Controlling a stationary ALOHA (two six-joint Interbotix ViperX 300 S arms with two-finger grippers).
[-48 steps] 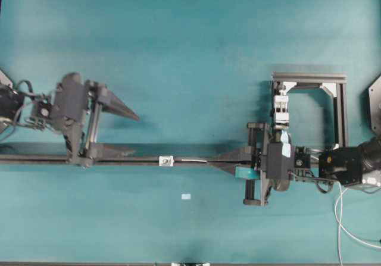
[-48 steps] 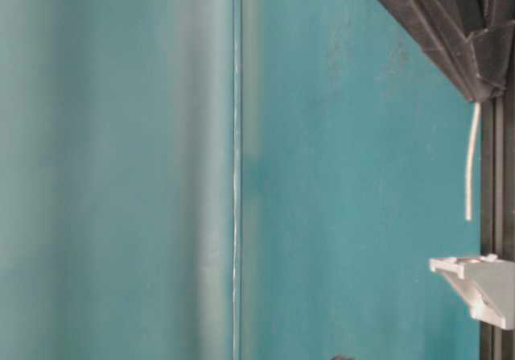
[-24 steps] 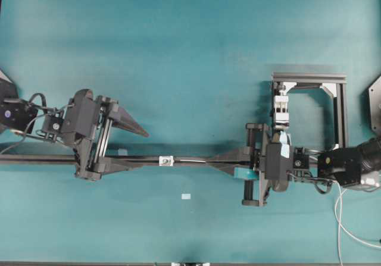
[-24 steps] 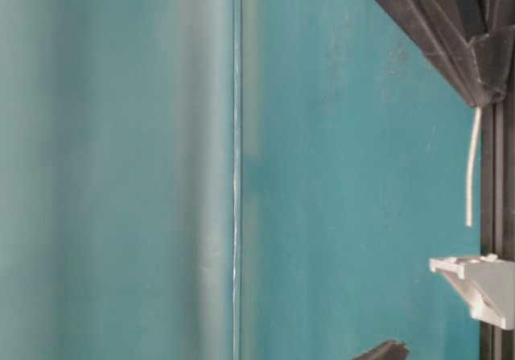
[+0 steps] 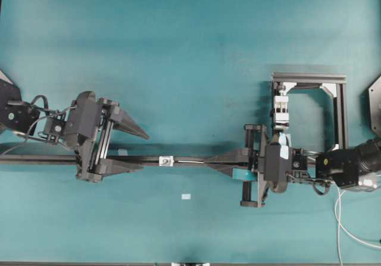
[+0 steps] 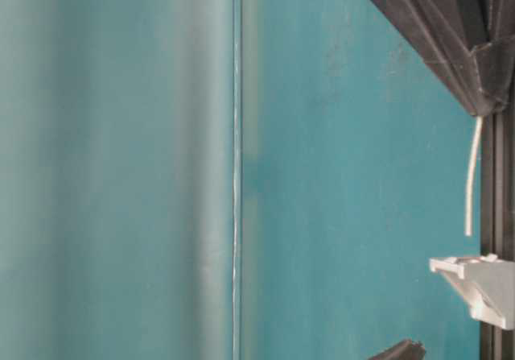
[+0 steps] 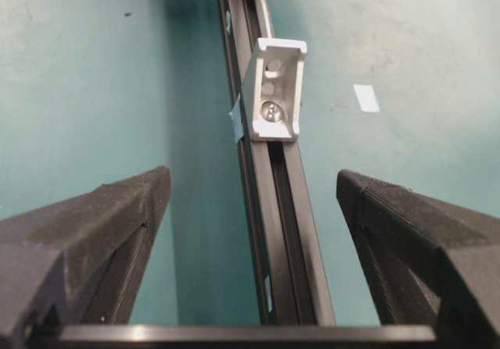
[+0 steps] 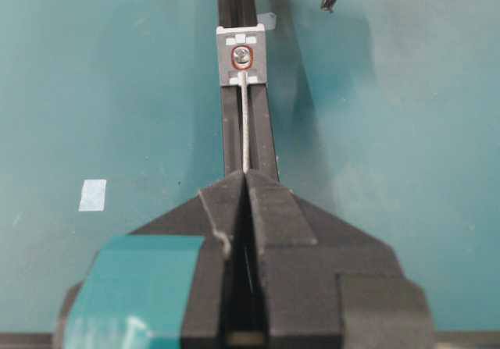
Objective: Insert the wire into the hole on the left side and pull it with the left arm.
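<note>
1. Risk: wire (image 8: pixel 244 122) tip, close to hole (image 8: pixel 244 55) in white block (image 5: pixel 166 160), liable to buckle or skid off if pushed off-axis.
2. Right claw (image 8: pixel 245 179) clenched on wire; block at 12 o'clock, on rail (image 7: pixel 269 232).
3. Left claw (image 5: pixel 141 153) released, straddling rail; block at 12 o'clock in wrist view.

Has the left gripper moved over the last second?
Yes. In the overhead view the left gripper has moved right along the black rail, closer to the white block, jaws wide open either side of the rail.
</note>
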